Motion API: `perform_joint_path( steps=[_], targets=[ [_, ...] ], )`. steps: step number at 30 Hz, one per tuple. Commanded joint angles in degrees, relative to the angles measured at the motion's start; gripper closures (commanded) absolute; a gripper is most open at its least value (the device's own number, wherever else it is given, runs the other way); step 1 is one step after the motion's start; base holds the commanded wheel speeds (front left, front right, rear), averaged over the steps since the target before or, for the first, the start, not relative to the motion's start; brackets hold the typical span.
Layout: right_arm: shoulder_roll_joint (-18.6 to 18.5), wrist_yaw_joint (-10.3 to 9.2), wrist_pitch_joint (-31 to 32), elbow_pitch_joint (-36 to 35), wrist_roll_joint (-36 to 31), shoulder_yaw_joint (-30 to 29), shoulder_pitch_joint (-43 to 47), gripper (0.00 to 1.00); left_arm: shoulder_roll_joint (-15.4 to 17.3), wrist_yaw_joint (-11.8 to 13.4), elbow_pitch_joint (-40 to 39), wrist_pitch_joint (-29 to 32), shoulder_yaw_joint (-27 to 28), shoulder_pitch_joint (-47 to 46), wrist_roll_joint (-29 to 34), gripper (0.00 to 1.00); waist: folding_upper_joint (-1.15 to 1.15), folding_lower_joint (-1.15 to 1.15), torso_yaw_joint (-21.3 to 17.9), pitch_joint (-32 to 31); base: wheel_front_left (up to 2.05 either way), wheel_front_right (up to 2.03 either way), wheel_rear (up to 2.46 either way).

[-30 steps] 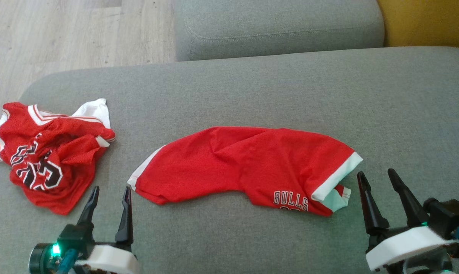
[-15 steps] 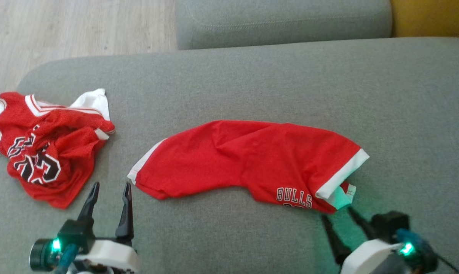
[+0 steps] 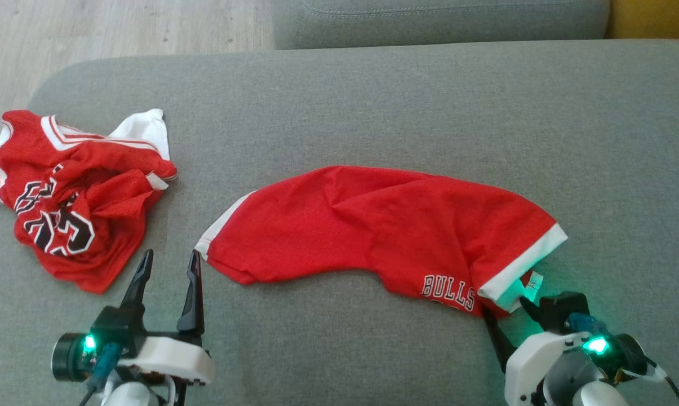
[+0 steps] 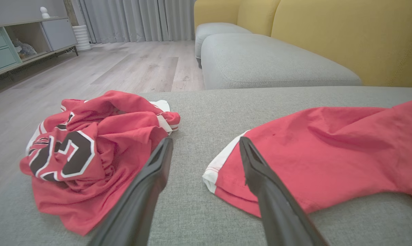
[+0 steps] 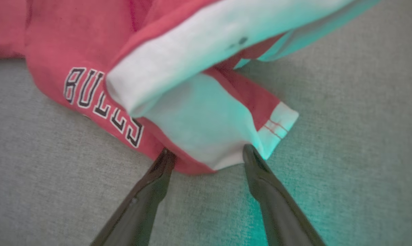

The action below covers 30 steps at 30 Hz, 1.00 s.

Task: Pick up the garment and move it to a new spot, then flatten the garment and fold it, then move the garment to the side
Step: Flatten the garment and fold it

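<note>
In the left wrist view we see a sideboard (image 4: 7, 44) whose open compartment holds a small grey heap we cannot make out. The head view takes in the whole red BULLS garment (image 3: 384, 225), lying long on the grey sofa cushion (image 3: 373, 101), with a crumpled red jersey (image 3: 74, 197) well to its left. The right wrist view brings the garment's white-lined corner close. Our left pincer (image 3: 171, 254) is spread wide and empty, one finger just beside the garment's white-trimmed left end. Our right pincer (image 5: 207, 150) is also spread wide and grips nothing, its tips at the edge of the garment's lower right corner.
</note>
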Motion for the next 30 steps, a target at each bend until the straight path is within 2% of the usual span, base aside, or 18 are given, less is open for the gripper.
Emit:
perform_joint_path(
  steps=[1,3,4,8,12,18,23,26,30],
  targets=[
    [-0.5,-0.04,0.1,-0.6,-0.4,0.8,-2.1,0.0,0.4,0.0,-1.2,-0.7,1.9,-3.0,-0.6,0.0,0.0,0.0,0.1,0.2,0.0,0.0,0.0],
    [-0.3,-0.04,0.7,1.1,-0.1,0.8,-2.5,0.75,0.3,-0.1,-0.8,-0.9,1.8,-3.3,-0.8,0.0,0.0,0.0,0.2,0.3,0.0,0.0,0.0],
    [-0.2,-0.04,0.5,1.6,0.0,0.8,-2.7,1.0,0.3,-0.1,-0.7,-0.9,1.7,-3.5,-0.8,0.0,0.0,0.0,0.3,0.4,0.0,0.0,0.0],
    [0.2,-0.04,0.5,1.9,1.2,1.1,-2.9,1.0,0.2,0.0,-0.2,-1.3,1.7,-3.9,-1.0,0.0,0.0,0.0,0.2,0.6,0.0,0.0,0.0],
    [0.6,-0.04,2.4,-1.4,4.4,3.8,-2.7,1.0,0.3,0.2,0.2,-1.6,1.8,-3.9,-1.2,0.0,0.0,0.0,-0.3,0.6,0.0,0.0,0.0],
    [-0.2,-0.04,8.7,-14.3,9.9,11.1,-2.9,1.0,0.3,0.6,0.4,-1.6,1.6,-3.8,-1.3,0.0,0.0,0.0,-1.4,0.3,0.0,0.0,0.0],
    [-2.8,-0.04,14.0,-26.5,15.1,20.4,-6.4,1.0,0.3,0.8,0.6,-1.7,1.6,-3.9,-1.6,0.0,0.0,0.0,-2.1,-0.2,0.0,0.0,0.0],
    [-2.9,-0.04,14.8,-32.5,18.8,26.1,-10.8,1.0,0.3,0.8,0.7,-1.7,1.5,-3.9,-1.7,0.0,0.0,0.0,-2.3,-0.7,0.0,0.0,0.0],
    [-1.8,-0.04,13.1,-36.2,21.3,29.7,-16.3,1.0,0.2,1.0,0.8,-1.8,1.4,-3.9,-1.9,0.0,0.0,0.0,-2.4,-1.0,0.0,0.0,0.0]
  ],
)
